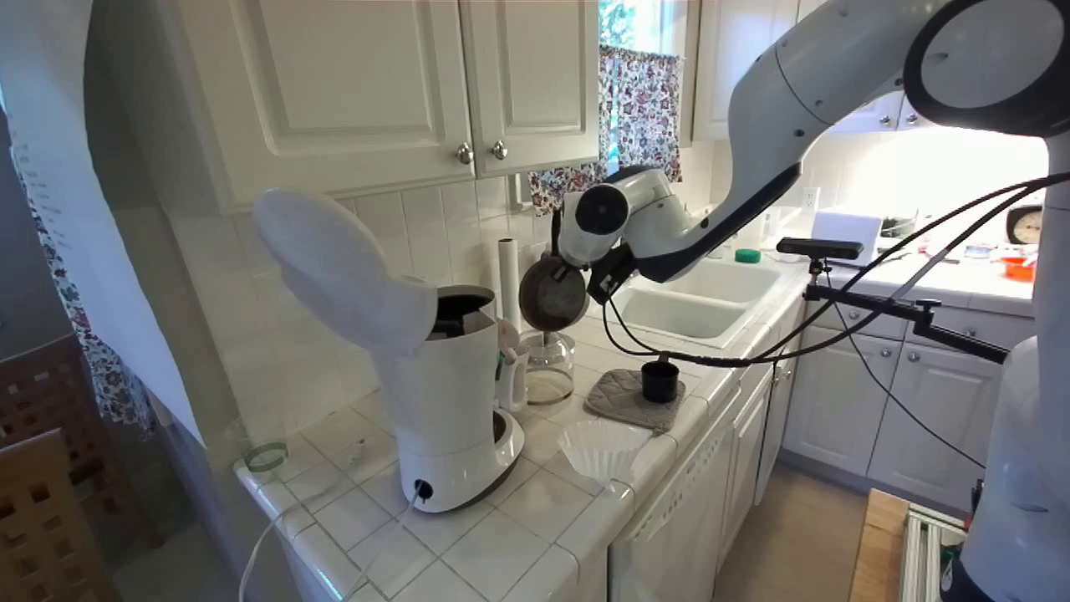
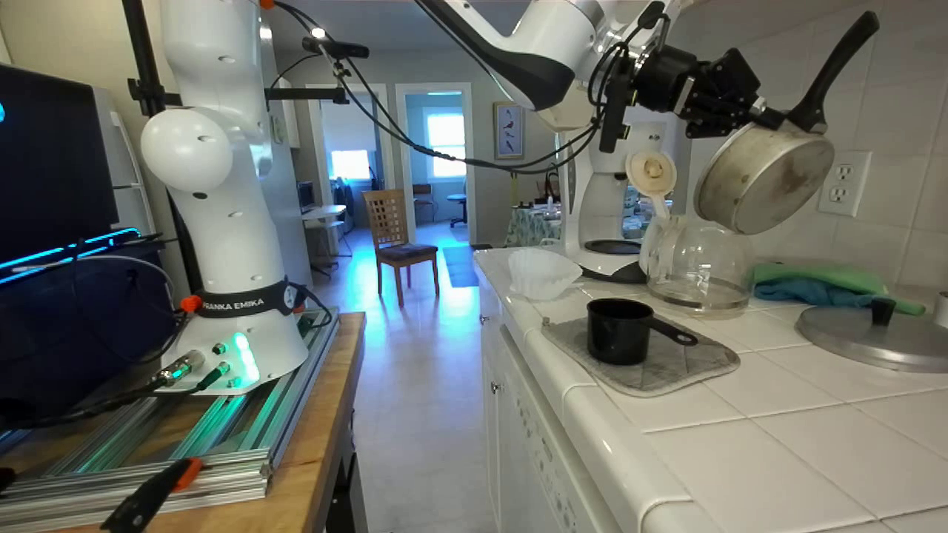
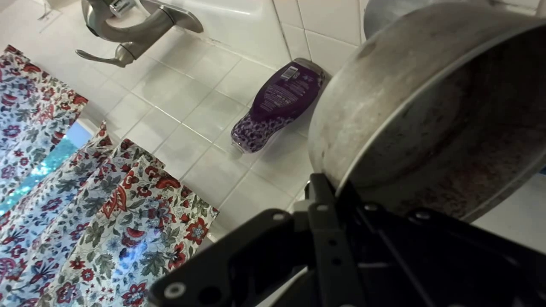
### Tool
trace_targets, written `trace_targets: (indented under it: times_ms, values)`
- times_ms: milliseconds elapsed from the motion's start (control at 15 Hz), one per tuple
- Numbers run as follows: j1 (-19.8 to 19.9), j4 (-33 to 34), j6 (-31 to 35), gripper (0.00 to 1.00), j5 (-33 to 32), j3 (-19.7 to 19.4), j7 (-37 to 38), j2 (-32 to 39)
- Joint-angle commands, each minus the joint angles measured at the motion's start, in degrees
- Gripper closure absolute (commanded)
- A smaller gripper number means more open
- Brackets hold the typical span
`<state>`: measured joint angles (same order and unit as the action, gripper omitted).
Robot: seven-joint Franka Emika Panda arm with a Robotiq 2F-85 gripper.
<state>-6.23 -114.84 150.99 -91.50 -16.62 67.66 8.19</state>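
With the tool (image 2: 770,116) clamped on its rim, a metal pot (image 2: 766,181) hangs in the air, tipped well onto its side, its black handle (image 2: 833,78) pointing up. It is near the top of the glass jug (image 2: 696,266); whether the two touch is unclear. Holding the pot tipped at the jug looks like the step in hand, though no stream of liquid can be made out. The next move seems to call for a firm pinch and a slow, steady tilt, as the thin rim could slip. Beside the jug on the tiled table (image 2: 807,444) are a white coffee maker (image 1: 451,418) and a gray mat (image 2: 689,363) bearing a black cup (image 2: 618,333); a metal lid (image 2: 852,337) and crumpled cloths (image 2: 815,289) lie nearby.
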Motion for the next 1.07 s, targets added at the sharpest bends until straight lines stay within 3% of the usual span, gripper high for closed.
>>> trace_targets:
  times_ms: [0, 933, 1000]
  values:
    - [-1.1, -1.8, -2.7, 0.98, -3.5, 0.3, 3.4, -2.1]
    - [-3.2, -2.7, -6.6, 0.98, -10.7, 0.4, 8.8, -3.0]
    - [1.6, -2.8, -7.7, 0.98, -11.6, 5.7, 9.0, -3.3]
